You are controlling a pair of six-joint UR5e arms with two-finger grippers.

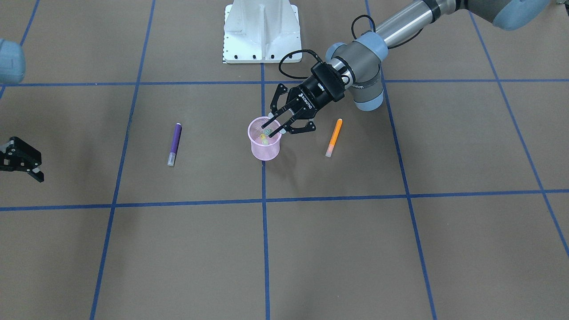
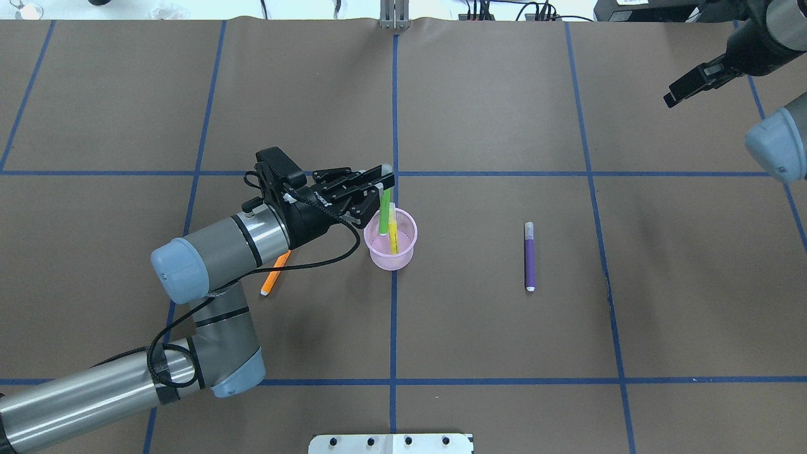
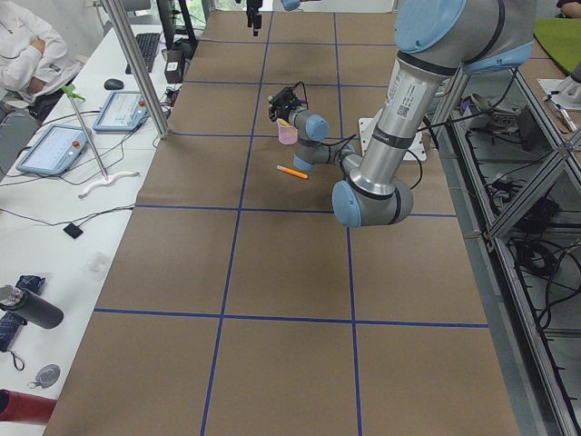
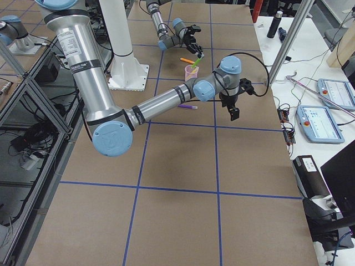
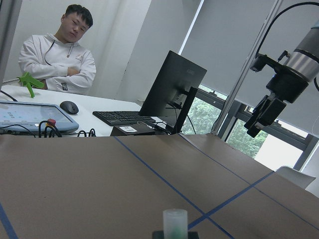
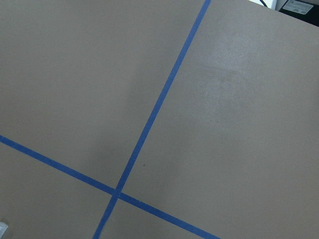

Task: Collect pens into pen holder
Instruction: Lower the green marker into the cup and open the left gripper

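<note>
The pink mesh pen holder [image 2: 391,258] stands at the table's middle and also shows in the front view [image 1: 265,150]. My left gripper [image 2: 383,180] is just above its rim, shut on the green pen [image 2: 384,211]. That pen is held at a slant with its lower end inside the holder. Its pale cap [image 5: 175,220] shows in the left wrist view. A yellow pen [image 2: 393,234] leans inside the holder. The orange pen [image 2: 275,275] lies under my left forearm. The purple pen [image 2: 529,257] lies to the holder's right. My right gripper [image 2: 669,99] hangs empty at the far right, its fingers wide apart.
The table is brown with blue tape lines [image 2: 394,328]. The white robot base [image 1: 261,31] is in front of the holder. A monitor, a keyboard and a seated person [image 5: 60,55] are beyond the table's far edge. The right wrist view shows only bare table.
</note>
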